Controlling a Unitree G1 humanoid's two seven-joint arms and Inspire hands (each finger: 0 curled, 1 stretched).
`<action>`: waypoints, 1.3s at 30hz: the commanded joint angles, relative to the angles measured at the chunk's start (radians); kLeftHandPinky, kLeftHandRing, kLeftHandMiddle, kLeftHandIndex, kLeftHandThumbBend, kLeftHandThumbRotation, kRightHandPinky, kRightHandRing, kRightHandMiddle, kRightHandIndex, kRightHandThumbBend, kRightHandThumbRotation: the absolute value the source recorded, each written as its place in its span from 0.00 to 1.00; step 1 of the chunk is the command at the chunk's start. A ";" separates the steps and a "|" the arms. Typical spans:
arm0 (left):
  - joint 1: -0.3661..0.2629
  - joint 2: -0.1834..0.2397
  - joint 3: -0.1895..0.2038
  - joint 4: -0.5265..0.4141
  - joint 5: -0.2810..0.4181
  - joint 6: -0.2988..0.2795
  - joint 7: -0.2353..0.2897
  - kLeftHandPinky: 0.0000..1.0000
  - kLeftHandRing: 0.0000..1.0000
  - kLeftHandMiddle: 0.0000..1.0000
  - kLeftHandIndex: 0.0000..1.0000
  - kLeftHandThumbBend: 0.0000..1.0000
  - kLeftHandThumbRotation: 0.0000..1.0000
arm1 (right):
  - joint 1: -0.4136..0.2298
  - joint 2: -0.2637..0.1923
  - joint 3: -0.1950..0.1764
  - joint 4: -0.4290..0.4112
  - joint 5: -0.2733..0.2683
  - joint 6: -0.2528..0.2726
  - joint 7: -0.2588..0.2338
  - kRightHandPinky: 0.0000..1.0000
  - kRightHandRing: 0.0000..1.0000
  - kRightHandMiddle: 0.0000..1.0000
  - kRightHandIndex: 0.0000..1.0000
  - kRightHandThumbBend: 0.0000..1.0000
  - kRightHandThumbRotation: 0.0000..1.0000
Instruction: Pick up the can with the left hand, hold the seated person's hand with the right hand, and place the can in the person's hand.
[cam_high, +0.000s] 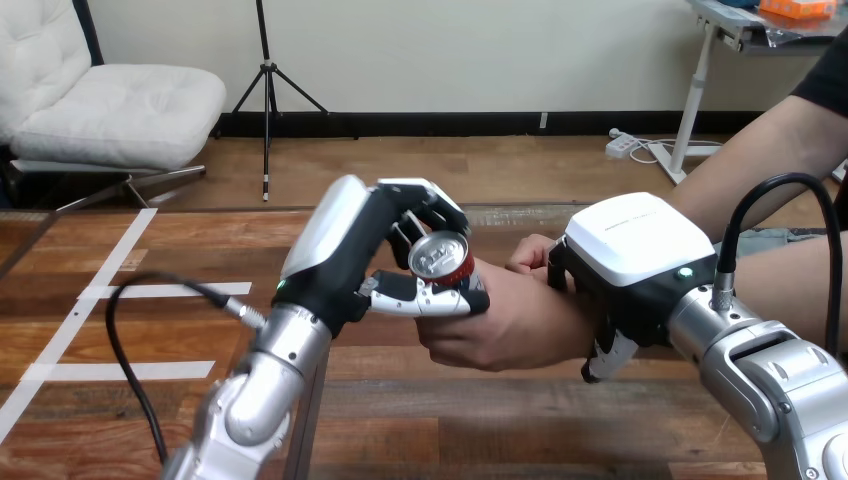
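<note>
- Left hand (345, 250) is clamped round the can (441, 257), which sits tipped right against the person's hand (500, 325). Looks like mid-handover, not released yet.
- Right hand (625, 262) wraps the person's wrist (572, 325), fingers curled under, probably to steady it above the bench (150, 240).

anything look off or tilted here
Only the can: it sits tilted in the left hand, top turned toward the camera rather than upright, right by the person's hand. No spill or damage shows. The right hand is curled round the person's wrist.
</note>
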 joint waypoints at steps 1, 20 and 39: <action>-0.072 0.021 -0.052 -0.051 0.025 -0.003 -0.035 0.85 0.94 0.95 0.95 0.93 0.34 | -0.059 -0.003 -0.014 0.009 -0.015 0.010 -0.020 0.76 0.85 0.88 0.83 0.89 0.02; -0.080 0.035 -0.066 -0.040 0.031 -0.007 -0.031 1.00 1.00 1.00 1.00 1.00 0.50 | -0.057 -0.005 -0.013 0.023 -0.026 0.006 -0.031 0.87 0.94 0.95 0.93 0.88 0.10; -0.084 0.047 -0.072 -0.030 0.039 -0.012 -0.013 1.00 1.00 1.00 1.00 1.00 0.52 | -0.058 -0.003 -0.014 0.045 -0.020 0.004 -0.055 0.89 0.95 0.96 0.95 0.88 0.08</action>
